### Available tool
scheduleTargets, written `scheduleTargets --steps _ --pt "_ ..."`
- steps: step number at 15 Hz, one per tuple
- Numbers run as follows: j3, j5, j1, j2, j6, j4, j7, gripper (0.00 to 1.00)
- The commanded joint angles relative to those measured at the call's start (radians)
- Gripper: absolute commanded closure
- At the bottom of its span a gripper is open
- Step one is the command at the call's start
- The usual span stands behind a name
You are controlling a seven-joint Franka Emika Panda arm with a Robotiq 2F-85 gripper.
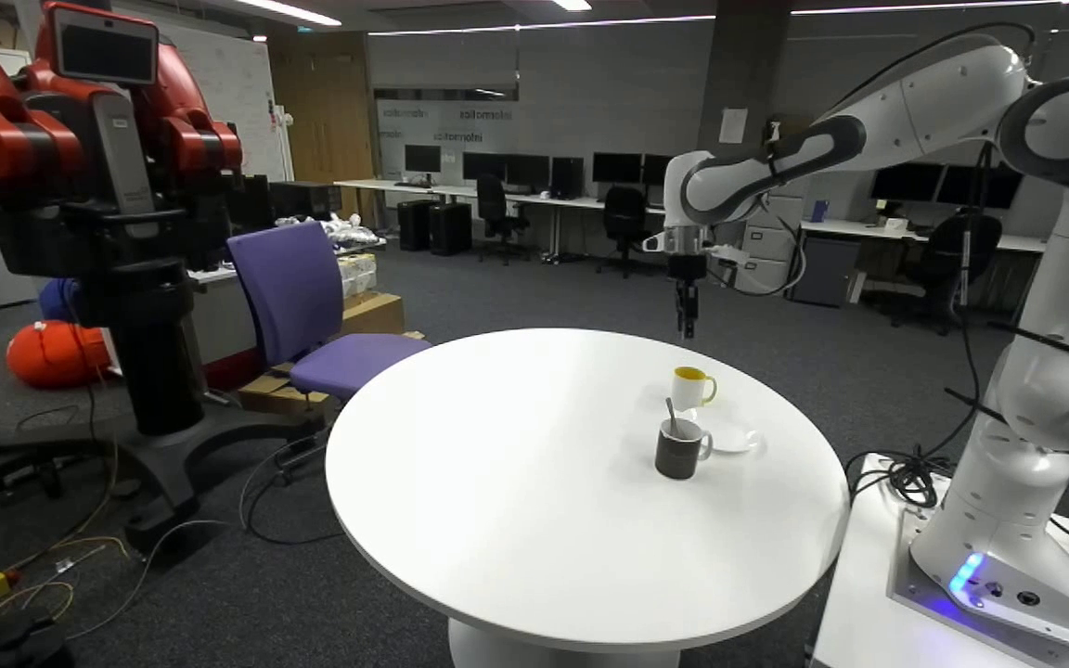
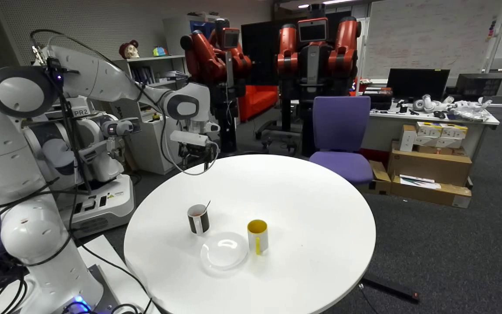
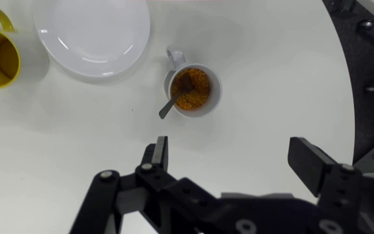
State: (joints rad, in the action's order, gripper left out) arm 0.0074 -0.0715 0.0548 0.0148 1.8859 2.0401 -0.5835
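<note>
Gripper [image 3: 229,141] spread wide and holding nothing

We see it hang above the white table [image 2: 312,218], fingers [image 3: 307,159] well apart, bare air between them. Nearest in the wrist view is the dark-sided mug [image 1: 678,455], upright on the table, with orange granules [image 3: 200,94] inside and a spoon [image 3: 170,106] slanting out over its rim. The plate [image 2: 225,250] lies near that mug, apart from it; the yellow-lined mug [image 2: 263,240] stands just beside the plate.

The spoon worries us most. Its handle juts toward the fingers in the wrist view, so a low or misaligned pass could, we judge, catch it, lever the dark-sided mug over and scatter the granules. If one finger met the wall well ahead of its partner, we would expect the mug to skid aside. A squeeze high on the rim might tilt it.
</note>
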Motion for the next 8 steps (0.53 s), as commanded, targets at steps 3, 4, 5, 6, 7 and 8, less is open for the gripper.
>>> scheduleTargets --steps 3,4,5,6,7,8 --pt "-0.002 0.097 -0.035 -0.089 -0.231 -0.026 0.176 0.0" --pt "-0.01 0.069 -0.035 -0.063 -0.169 -0.013 0.137 0.0" --pt "-0.009 0.075 -0.039 -0.072 -0.192 -0.014 0.148 0.0" --pt "-0.009 0.077 -0.041 -0.078 -0.2 -0.014 0.153 0.0" --pt "-0.009 0.077 -0.041 -0.08 -0.201 -0.015 0.154 0.0" --pt "-0.009 0.078 -0.041 -0.08 -0.201 -0.014 0.154 0.0"
